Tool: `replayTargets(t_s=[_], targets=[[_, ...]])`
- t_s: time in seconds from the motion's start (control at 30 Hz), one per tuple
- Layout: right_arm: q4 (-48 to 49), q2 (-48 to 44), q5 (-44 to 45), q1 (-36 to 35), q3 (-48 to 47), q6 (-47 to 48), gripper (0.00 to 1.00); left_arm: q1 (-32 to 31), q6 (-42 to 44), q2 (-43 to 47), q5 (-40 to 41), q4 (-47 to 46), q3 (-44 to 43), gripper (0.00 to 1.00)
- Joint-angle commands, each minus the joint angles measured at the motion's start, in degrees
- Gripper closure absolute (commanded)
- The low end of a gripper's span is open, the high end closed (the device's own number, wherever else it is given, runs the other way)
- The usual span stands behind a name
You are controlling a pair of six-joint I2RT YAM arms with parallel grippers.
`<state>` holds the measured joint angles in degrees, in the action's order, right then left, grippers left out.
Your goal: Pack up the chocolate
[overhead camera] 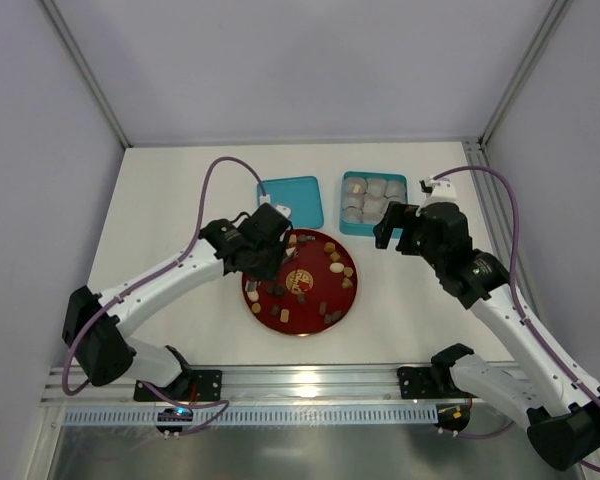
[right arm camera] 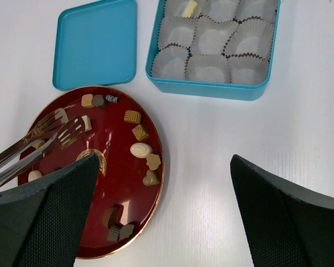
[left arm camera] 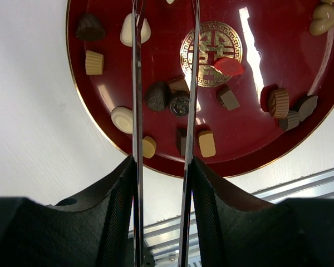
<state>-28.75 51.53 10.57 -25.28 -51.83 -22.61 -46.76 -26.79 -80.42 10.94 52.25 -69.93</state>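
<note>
Red plate sits nearest on the white bench, with most of the chocolate spread over it. The left fingers are pressed onto thin metal tongs that reach over the plate. The right fingers are spread wide above the bench, just beside the plate's rim. Farther back sit a blue lid and a blue box of paper cups; 1 pale piece lies in a far cup.
</note>
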Motion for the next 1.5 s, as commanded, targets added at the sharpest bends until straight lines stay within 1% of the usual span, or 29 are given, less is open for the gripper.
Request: replayTargets(t_s=[0.0, 0.63, 0.8, 1.17, 1.3, 1.37, 1.47], targets=[[1.77, -0.11, 0.42, 0.23, -0.37, 0.46, 0.00, -0.17, 0.33, -0.87, 0.75, -2.33, -1.26, 0.57], [1.07, -0.73, 1.30, 0.32, -0.46, 0.99, 0.00, -0.17, 1.03, -4.39, -0.30, -3.56, -2.93, 0.57], [1.15, -0.73, 1.21, 0.32, -0.29, 1.08, 0.00, -0.17, 1.21, -4.83, -0.48, -3.38, -3.37, 0.58], [1.24, -0.64, 1.12, 0.23, -0.20, 0.81, 0.00, -0.17, 1.56, -5.18, -0.30, -2.85, -3.37, 0.65], [1.24, -0.73, 1.03, 0.23, -0.11, 0.81, 0.00, -0.17, 1.56, -5.36, -0.66, -2.85, -3.37, 0.65], [1.16, -0.81, 1.21, 0.32, -0.02, 0.90, 0.00, -0.17, 1.56, -5.53, -0.66, -2.86, -3.37, 0.62], [1.15, -0.99, 1.30, 0.23, -0.11, 0.81, 0.00, -0.17, 1.56, -5.62, -0.74, -2.85, -3.46, 0.64]])
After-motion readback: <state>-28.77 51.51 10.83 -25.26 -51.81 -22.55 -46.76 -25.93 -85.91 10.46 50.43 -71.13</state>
